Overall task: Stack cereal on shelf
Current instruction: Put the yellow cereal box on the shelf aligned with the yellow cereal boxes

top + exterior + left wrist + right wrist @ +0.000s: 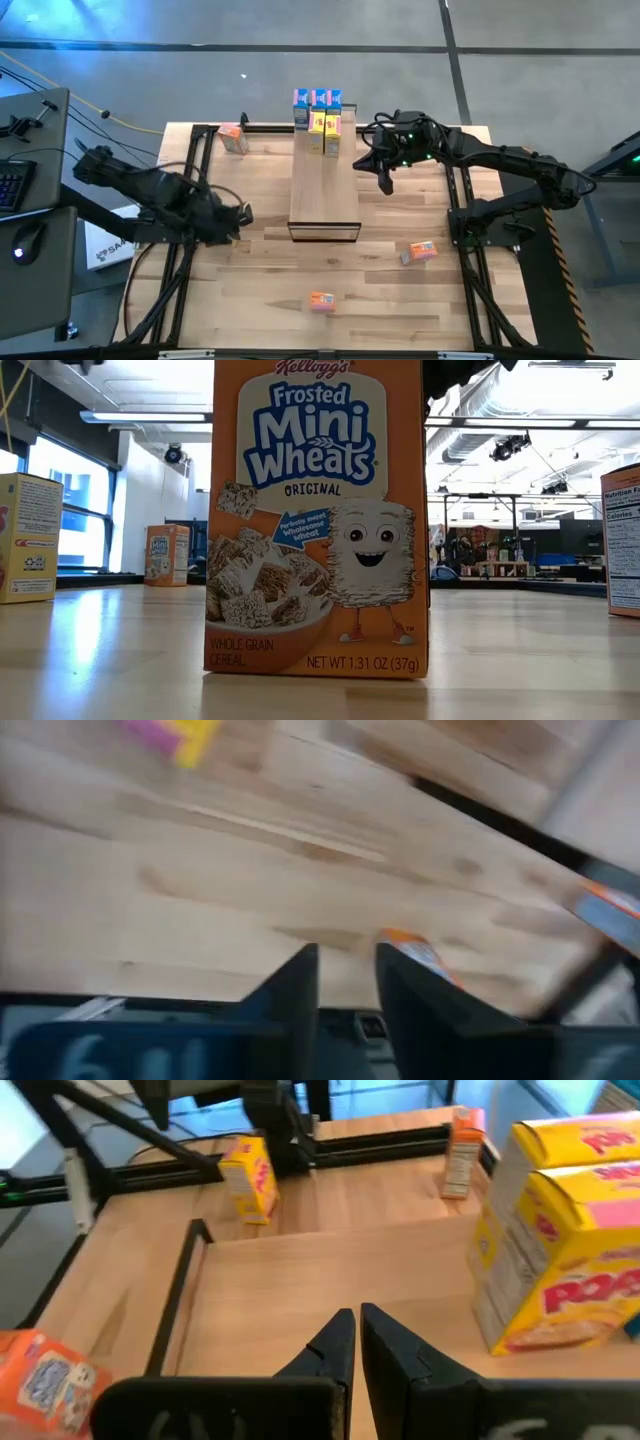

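Lighting's pretty even from overhead. In the high view the table (250, 290) is evenly lit with only soft, short shadows under the arms, plus a blue-white glare streak across the floor (90, 50) at top left. The low view is heavily backlit: the windows (70, 490) and ceiling strips (150, 417) blow out white, and the tabletop picks up a pale sheen. The orange box (318, 520) right at the lens is sharp; the room behind goes soft. The left wrist view is badly motion-blurred, everything smeared into streaks. The right wrist view is bright and mostly crisp, with a yellow box (560, 1250) stretched by edge distortion.
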